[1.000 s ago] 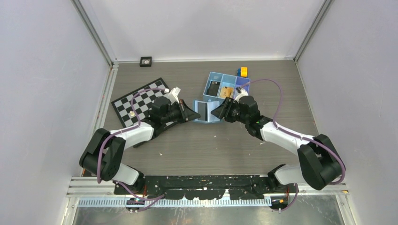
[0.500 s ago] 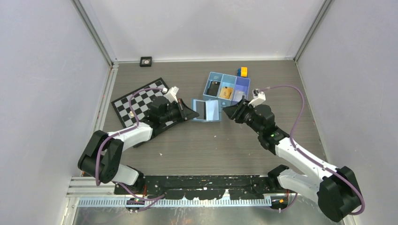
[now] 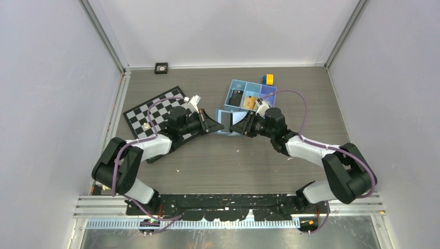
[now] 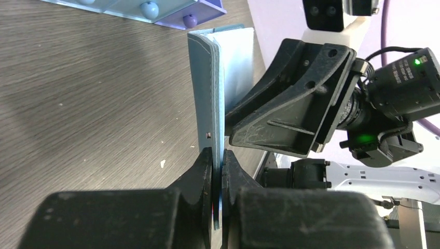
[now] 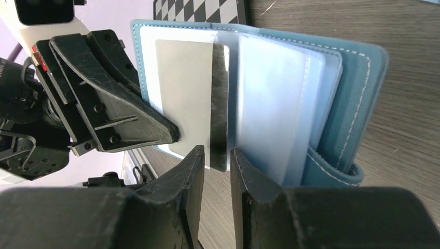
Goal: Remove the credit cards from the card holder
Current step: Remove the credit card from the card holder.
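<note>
**The last card sits between the claws, ready to be drawn from the raised card holder**

The flat light-blue two-panel card holder is held open in the air at the centre of the top view, just below the blue three-compartment box tray. Its left panel shows a thin silvery grey plastic card with a dark strip along its right side. The left gripper is clamped tight on the holder's edge. The right gripper has its jaws a little apart around the card's lower edge, low in the wrist view, and nothing looks pinched yet. To do this step well, I judge the right claw should close only on the card, clear of the clear pocket sleeves just to its right. It should then pull straight along the pocket while the left claw holds the holder firm, so the holder neither folds nor drops onto the grey wood-grain table.
</note>
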Robot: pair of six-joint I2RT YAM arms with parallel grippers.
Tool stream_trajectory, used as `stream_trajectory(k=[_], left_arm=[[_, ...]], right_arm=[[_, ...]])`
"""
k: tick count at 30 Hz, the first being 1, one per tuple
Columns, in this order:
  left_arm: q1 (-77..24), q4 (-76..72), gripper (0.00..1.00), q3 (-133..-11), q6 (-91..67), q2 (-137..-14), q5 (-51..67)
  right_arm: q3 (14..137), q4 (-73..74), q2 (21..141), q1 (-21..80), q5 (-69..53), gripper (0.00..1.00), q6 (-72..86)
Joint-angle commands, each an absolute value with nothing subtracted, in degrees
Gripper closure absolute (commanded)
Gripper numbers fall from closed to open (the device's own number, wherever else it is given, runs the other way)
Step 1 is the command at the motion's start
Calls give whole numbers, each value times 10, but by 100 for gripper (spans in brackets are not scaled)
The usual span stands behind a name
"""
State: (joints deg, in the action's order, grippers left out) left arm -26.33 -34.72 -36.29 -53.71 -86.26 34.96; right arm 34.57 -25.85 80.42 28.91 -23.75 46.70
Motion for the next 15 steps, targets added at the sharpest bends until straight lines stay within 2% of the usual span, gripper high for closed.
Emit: stream_trajectory(k=[1,6,15], left_arm=[[-260,-434,100,-366,-561,-863,386],[-259,-457,100,-365,-574,-862,401],[-260,-550,100,-367,-634,-903,441]], right_arm=[[369,-275,795,269,-254,68,488],[359,-324,812,251,-291,61,520],[331,-472,831,246,-352,61,584]])
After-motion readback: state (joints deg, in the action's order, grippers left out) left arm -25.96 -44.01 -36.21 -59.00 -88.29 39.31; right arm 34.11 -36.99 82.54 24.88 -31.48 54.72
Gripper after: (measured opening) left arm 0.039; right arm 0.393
